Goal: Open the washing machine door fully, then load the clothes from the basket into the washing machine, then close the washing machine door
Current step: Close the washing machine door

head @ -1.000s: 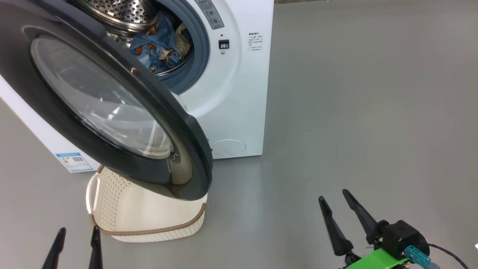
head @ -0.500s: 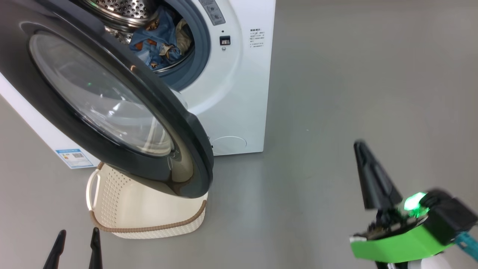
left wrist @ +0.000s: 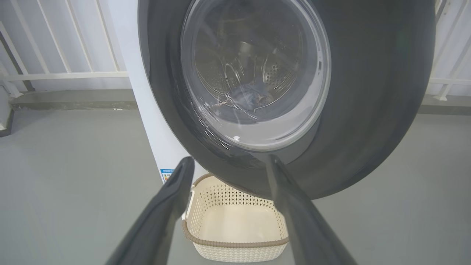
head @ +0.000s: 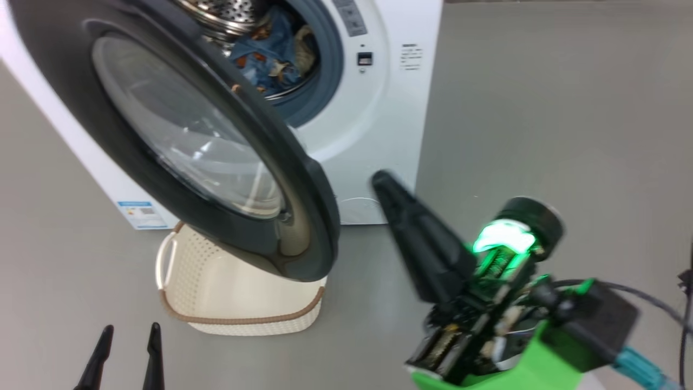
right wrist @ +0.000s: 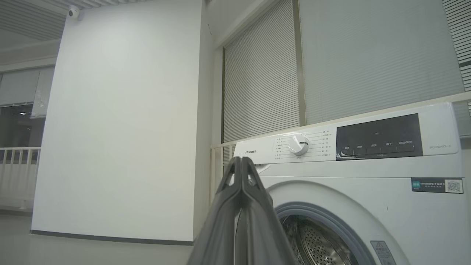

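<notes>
We log our right gripper (head: 381,181) risen, fingers now together, left gripper (head: 131,327) apart; bear-printed light-blue clothes (head: 270,51) inside white front-loading washing machine (head: 373,124).

At 12 o'clock, the washing machine (head: 373,135), with the clothes (head: 276,51) inside its drum (head: 227,12). Before it, at 10 o'clock, the washing machine door (head: 178,130), standing open. Beneath the door's low edge, at 7 o'clock, the basket (head: 238,320) on the floor (head: 541,108).

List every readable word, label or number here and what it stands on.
"Hisense": on the control strip of the big white front-loading washing machine, left of the round white dial.
Too small to read: dial captions, dark button panel captions, QR-code sticker.
Blurred: blue label sticker, printed notice on front.
</notes>
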You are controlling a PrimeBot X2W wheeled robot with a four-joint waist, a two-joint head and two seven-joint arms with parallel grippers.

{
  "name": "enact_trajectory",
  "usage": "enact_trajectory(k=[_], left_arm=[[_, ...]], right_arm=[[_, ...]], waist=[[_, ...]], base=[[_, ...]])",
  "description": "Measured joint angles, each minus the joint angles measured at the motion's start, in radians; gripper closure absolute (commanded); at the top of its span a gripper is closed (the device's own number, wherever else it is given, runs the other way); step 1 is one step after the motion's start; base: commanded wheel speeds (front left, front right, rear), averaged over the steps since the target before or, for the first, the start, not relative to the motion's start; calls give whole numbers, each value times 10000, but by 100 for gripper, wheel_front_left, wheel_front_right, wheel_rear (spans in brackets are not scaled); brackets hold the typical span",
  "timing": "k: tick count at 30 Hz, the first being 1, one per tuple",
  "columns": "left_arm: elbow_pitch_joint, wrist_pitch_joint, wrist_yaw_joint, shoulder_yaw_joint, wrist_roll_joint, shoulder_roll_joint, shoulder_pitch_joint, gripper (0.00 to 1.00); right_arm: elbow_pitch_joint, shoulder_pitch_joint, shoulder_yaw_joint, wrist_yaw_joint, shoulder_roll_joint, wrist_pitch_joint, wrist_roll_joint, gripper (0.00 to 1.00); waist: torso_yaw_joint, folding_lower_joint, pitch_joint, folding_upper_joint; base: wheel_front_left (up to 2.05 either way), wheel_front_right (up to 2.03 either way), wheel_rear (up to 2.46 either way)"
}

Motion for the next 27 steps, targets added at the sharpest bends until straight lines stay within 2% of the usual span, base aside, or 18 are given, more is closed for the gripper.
enact_trajectory(k=[6, 13, 20, 27], left_arm=[[-2, 0, 0, -265, -71, -2, -1, 0], [-6, 0, 0, -472, -123, -4, -107, 0], [-13, 0, 0, -673, -293, -4, -379, 0], [-19, 0, 0, -769, -554, -10, -655, 0]], right_arm=[[884, -198, 1097, 0, -17, 0, 324, 100], [2842, -178, 1988, 0, -42, 2, 725, 100], [4543, -149, 1965, 0, -67, 4, 855, 100], [5229, -138, 1124, 0, -86, 4, 562, 100]], waist=[[618, 0, -77, 0], [1492, 0, -89, 0], [2301, 0, 105, 0], [2783, 0, 593, 0]], base=[[0, 0, 0], [0, 0, 0], [0, 0, 0], [0, 0, 0]])
